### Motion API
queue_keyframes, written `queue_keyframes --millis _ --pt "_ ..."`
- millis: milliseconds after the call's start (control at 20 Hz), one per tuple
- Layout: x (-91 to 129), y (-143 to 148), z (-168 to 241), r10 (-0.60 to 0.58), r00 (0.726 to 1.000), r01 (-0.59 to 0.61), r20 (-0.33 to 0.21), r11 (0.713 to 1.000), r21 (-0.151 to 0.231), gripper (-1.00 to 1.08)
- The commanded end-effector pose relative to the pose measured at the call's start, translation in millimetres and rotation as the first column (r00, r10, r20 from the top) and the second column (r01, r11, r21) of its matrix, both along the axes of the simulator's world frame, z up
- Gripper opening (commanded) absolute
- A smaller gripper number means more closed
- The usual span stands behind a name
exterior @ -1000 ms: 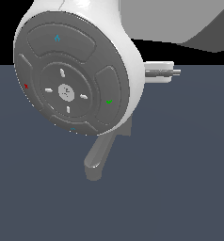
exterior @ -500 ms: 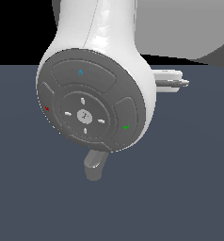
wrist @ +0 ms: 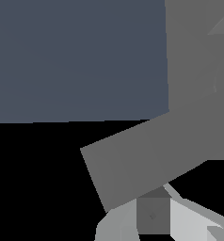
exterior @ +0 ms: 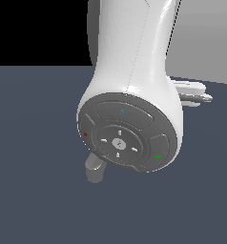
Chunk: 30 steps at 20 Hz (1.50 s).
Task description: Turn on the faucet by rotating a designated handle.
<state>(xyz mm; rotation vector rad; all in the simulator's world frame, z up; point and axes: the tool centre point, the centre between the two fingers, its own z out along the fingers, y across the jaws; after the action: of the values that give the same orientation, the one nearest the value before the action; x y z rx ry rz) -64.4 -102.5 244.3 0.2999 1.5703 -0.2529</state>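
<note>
Looming arm [exterior: 134, 71] hiding faucet [exterior: 94, 167]

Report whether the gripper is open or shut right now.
Cannot tell. In the exterior view the arm hides most of the faucet; the wrist view shows only two finger shapes below a grey bar.

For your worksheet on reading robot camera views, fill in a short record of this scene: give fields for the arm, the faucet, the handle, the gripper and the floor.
arm: white arm with a round grey end cap fills the exterior view's middle
faucet: mostly hidden; rounded grey spout shows below the cap
handle: cannot be identified with certainty in either view
gripper: fingers at the frame edge, state unclear
floor: plain dark blue-grey
</note>
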Motion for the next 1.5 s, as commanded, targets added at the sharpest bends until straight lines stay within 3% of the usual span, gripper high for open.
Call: queue_keyframes --millis 0,200,250,300,1450 --pt "5 3 -1 0.102 0.995 -0.102 -0.002 0.993 -0.056 -1.00" --pt "5 -6 -5 0.098 0.995 -0.098 0.002 0.994 -0.057 -1.00" --pt "8 10 -3 0.006 1.000 -0.006 0.010 1.000 -0.018 -1.00" --pt "-4 -28 -6 -0.058 0.998 0.058 0.013 0.998 0.010 -1.00" --pt "-1 -26 -61 0.072 0.997 -0.072 0.005 0.996 -0.046 -1.00"
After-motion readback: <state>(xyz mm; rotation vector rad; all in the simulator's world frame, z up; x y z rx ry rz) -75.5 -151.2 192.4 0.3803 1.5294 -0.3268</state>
